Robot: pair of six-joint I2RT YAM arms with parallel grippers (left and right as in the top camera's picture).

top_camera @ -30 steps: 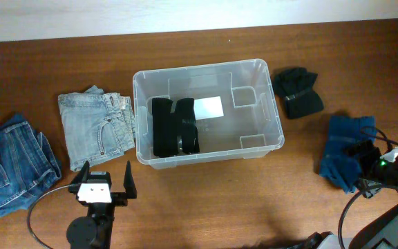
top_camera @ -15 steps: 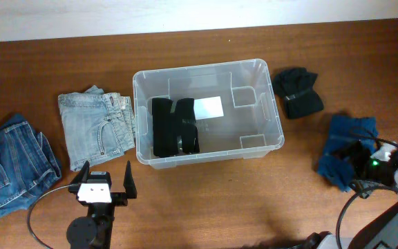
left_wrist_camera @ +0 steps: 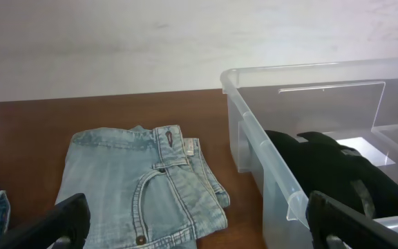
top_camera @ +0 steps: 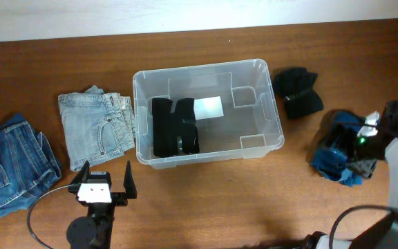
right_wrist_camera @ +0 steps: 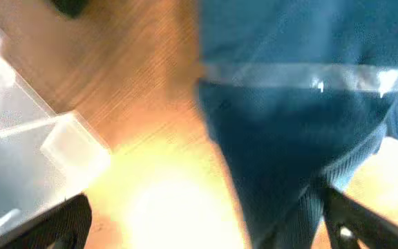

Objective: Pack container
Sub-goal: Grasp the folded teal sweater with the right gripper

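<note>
Container (top_camera: pixel 199 67) sits mid-table (top_camera: pixel 47 62), upright, no lid on it, long side running L-R. Inside: 1 black folded bundle (top_camera: pixel 175 128) against the L end wall; white label (top_camera: pixel 208 107) shows on the floor just R of it. The rest of the floor shows only moulded ridges.

L gripper (top_camera: pixel 106 174) is at the near table edge, front-L of the container, and apart from it. Jaws are fully spread with nothing between them. L wrist cam looks over the light-blue jeans (left_wrist_camera: pixel 144 187), folded flat just beside the container's L wall. Can't tell if cloth and wall touch.

R gripper (top_camera: pixel 356 149) is over the blue garment (top_camera: pixel 334 155), R of the container and well apart from it. R wrist cam is blurry. Both fingers sit at the frame's bottom corners, so jaws are released wide, not clamped. Blue cloth fills the space ahead on the R side, w/ wood and the container's corner on the L side. Can't tell if a finger touches fabric.

Also on the table: darker jeans (top_camera: pixel 12 162) at the far L and 1 black garment (top_camera: pixel 298 91) just off the container's R-rear corner.
</note>
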